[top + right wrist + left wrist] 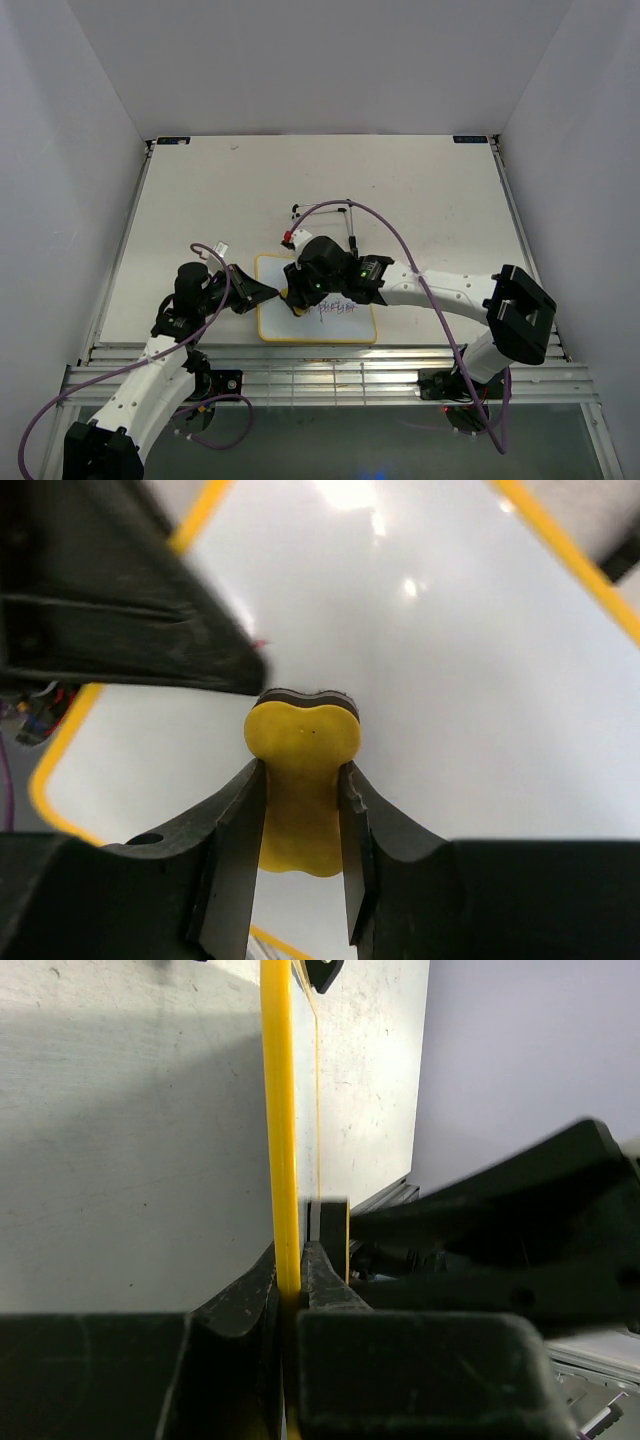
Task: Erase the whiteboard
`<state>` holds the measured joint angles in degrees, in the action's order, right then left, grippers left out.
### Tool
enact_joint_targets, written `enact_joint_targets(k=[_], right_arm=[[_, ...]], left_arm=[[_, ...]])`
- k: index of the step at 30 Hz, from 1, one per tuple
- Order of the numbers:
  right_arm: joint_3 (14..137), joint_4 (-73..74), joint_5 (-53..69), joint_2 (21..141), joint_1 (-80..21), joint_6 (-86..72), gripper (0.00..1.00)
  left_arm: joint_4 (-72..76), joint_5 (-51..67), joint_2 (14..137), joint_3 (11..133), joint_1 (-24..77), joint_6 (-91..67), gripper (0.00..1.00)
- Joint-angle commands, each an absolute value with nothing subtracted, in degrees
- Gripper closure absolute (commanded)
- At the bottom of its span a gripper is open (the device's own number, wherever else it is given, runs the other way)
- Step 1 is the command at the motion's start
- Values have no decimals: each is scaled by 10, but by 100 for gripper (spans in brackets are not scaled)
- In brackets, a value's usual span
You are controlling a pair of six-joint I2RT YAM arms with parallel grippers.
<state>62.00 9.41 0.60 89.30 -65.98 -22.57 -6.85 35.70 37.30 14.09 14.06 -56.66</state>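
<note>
A: Whiteboard (280,322) location?
B: Held up above the table (420,200), near edge, between the arms. Purple scribbles (335,307) show right of centre.
A: Claws?
B: Left gripper (292,1270) pinched tight on the board's yellow left rim. Right gripper (300,775) clamped on the yellow eraser (303,735), dark pad against the white surface.

Top external: placed high behind, aimed down over the table (200,190).
Left wrist: pressed edge-on to the whiteboard (284,1110).
Right wrist: held close above it.
Shared: whiteboard.
</note>
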Motion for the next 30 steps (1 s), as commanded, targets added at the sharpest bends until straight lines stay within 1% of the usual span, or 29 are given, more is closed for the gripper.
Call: enact_joint_targets(k=[1, 8, 9, 11, 15, 19, 24, 28, 30], right_arm=[[581, 124, -47, 876, -619, -246, 82], [504, 114, -39, 832, -592, -255, 82], [495, 108, -22, 825, -592, -258, 82], [462, 54, 30, 803, -598, -273, 82], [467, -17, 54, 804, -637, -283, 82], [513, -54, 48, 855, -699, -281, 82], [544, -71, 39, 888, -727, -288, 82], [505, -69, -15, 861, -722, -290, 82], [454, -71, -28, 840, -707, -294, 82]], left_arm=[[-57, 357, 357, 134, 143, -537, 100], [-58, 353, 355, 130, 143, -538, 100], [-58, 352, 354, 129, 143, -539, 100], [-55, 349, 354, 127, 143, -541, 100], [-41, 348, 356, 118, 143, -551, 100], [-37, 349, 357, 113, 143, -558, 100], [-46, 344, 354, 111, 144, -560, 100], [-66, 327, 345, 115, 143, -558, 100], [-80, 323, 345, 123, 143, -550, 100]])
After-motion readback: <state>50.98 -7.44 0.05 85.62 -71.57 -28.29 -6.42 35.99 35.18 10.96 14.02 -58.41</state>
